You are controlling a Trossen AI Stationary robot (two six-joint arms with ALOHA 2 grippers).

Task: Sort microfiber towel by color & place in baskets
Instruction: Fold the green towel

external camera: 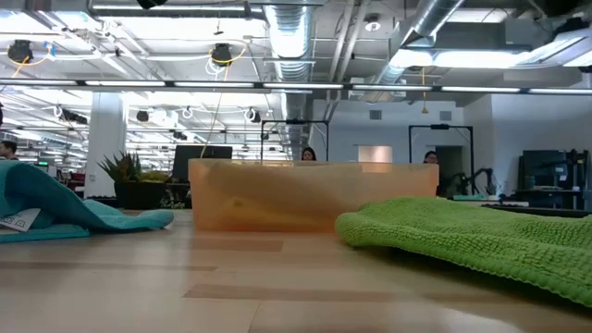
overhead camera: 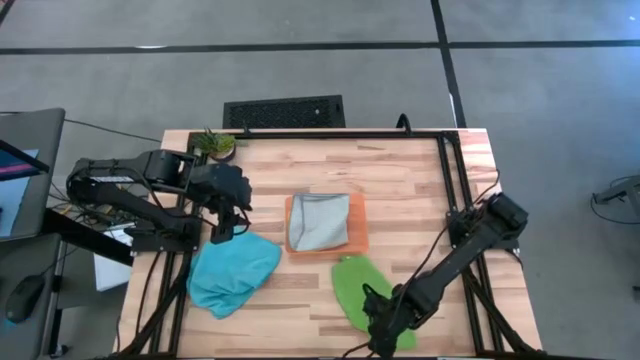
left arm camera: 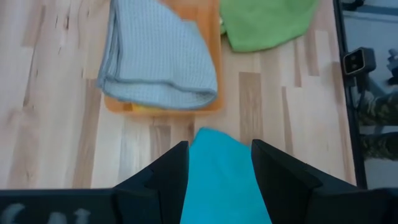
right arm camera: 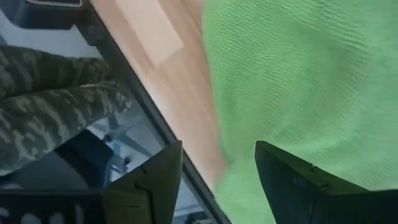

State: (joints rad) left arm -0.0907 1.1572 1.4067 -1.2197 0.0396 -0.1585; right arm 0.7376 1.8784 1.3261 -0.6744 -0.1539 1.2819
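Green towel (external camera: 481,236) nearest lens: soft, limp; we pinch raised fold. Right gripper (right arm camera: 217,180) open over it. Left gripper (left arm camera: 219,168) open above teal towel (overhead camera: 232,272).

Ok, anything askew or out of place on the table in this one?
The grey towel lies rumpled in the orange tray, one corner spilling over its rim. The teal towel and green towel lie bunched on the table outside it. Nothing looks damaged or spilled.
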